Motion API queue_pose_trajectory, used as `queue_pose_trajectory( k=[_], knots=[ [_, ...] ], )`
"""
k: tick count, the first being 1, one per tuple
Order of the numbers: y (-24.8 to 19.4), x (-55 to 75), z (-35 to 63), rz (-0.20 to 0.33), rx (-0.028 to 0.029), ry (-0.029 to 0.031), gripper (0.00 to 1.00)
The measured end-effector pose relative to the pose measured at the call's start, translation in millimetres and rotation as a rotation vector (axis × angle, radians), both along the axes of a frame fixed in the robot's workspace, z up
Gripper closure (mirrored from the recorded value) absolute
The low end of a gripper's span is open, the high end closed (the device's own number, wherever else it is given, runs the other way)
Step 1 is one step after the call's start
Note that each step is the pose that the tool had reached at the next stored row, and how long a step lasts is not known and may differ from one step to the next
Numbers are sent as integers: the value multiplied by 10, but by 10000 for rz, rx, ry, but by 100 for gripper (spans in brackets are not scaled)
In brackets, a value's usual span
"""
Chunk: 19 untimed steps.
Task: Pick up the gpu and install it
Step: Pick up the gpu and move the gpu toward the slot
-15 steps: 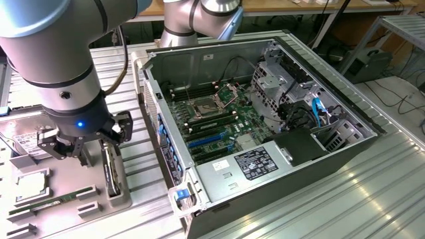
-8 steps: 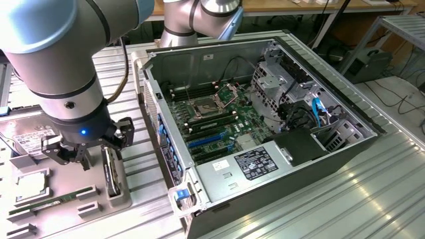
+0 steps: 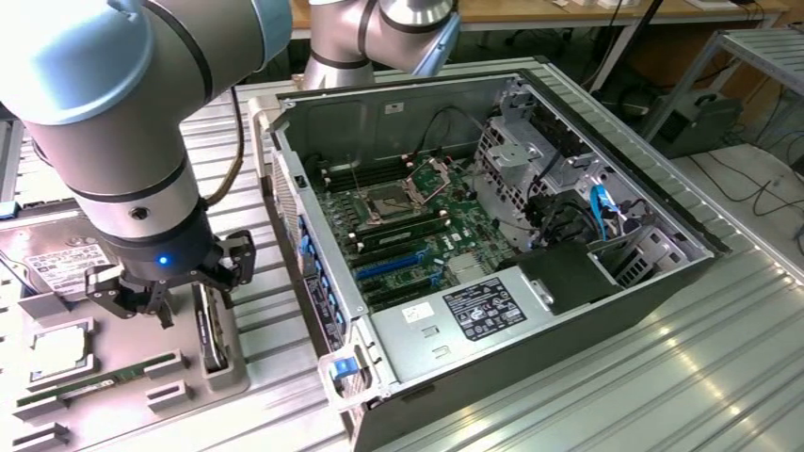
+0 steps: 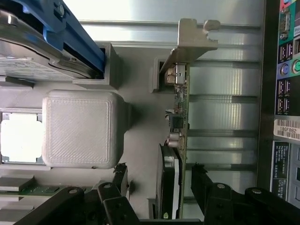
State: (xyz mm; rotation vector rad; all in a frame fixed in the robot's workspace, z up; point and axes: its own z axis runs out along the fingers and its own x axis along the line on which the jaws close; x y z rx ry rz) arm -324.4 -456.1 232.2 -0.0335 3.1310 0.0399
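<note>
The gpu [image 3: 215,337] stands on edge in a slot of the grey parts tray [image 3: 126,414], at the exterior view's left beside the open computer case [image 3: 503,235]. In the wrist view the gpu [image 4: 181,112] appears edge-on, with its silvery bracket [image 4: 193,35] at the far end and its black cooler nearest me. My gripper [image 3: 176,301] hovers right over the card. My gripper [image 4: 159,180] is open, one finger [image 4: 120,177] on each side of the card's near end, and neither one touches it.
The tray also carries a hard drive [image 4: 42,51] in a blue frame, a processor [image 4: 18,136], a green memory stick [image 4: 40,190] and a grey raised block [image 4: 79,129]. The case's rear ports [image 4: 287,70] are close beside the card. Inside the case lies the motherboard [image 3: 402,226].
</note>
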Motion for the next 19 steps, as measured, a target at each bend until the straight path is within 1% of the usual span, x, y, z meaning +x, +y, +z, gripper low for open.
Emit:
queue_pose_trajectory(
  k=[9, 12, 14, 19],
  knots=[
    [-2, 0, -7, -3, 0, -2, 34],
    [-9, 7, -31, -4, -4, -2, 34],
    [-9, 18, -47, -5, -18, 0, 34],
    [-9, 63, -82, -7, -32, -2, 34]
  ],
)
